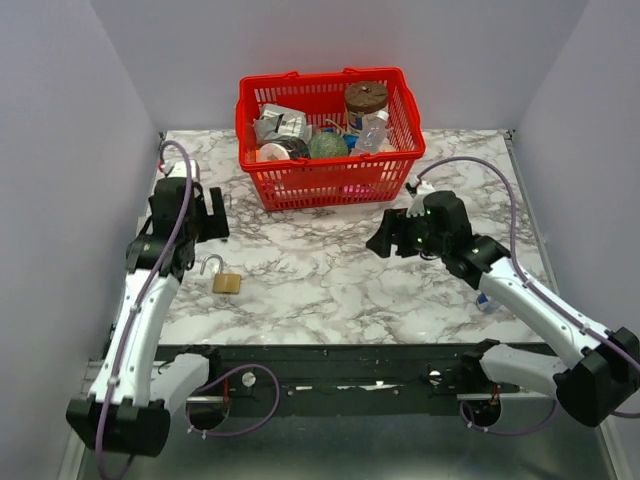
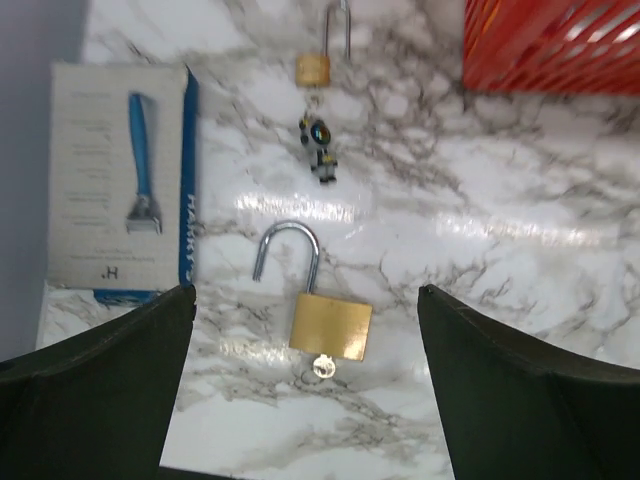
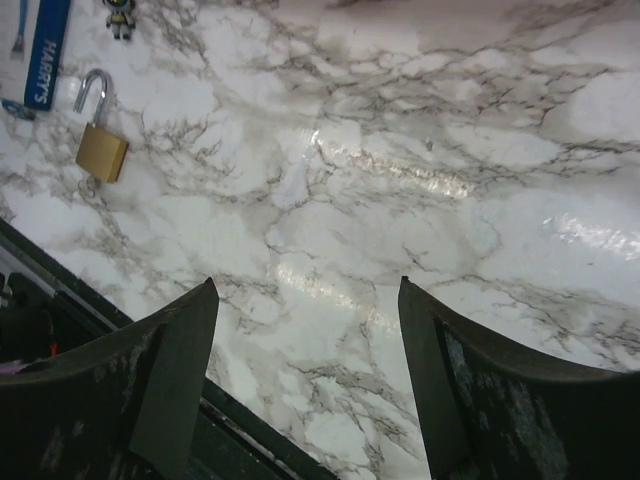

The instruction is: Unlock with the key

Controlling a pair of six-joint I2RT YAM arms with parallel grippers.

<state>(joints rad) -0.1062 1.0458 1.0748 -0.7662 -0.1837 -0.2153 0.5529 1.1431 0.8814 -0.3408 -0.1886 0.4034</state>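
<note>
— Where is the padlock [image 2: 330,325] found?

— It is laid flat on the marble table [image 1: 330,290], to the left of the red basket [image 1: 330,140] and closer to the arms' side than the basket is. Its loop is swung open. A small key [image 2: 322,366] is stuck in its bottom.

— How are the pincers held?

— The left gripper [image 2: 305,292] is spread wide, left of the basket, and nothing is gripped by it. The right gripper [image 3: 306,285] is spread wide too, in front of the basket's right end, and nothing is held in it.

— What else is seen near the basket?

— A smaller padlock [image 2: 313,68], a tiny toy figure [image 2: 320,150] and a razor box [image 2: 120,180] are laid to the basket's left.
</note>
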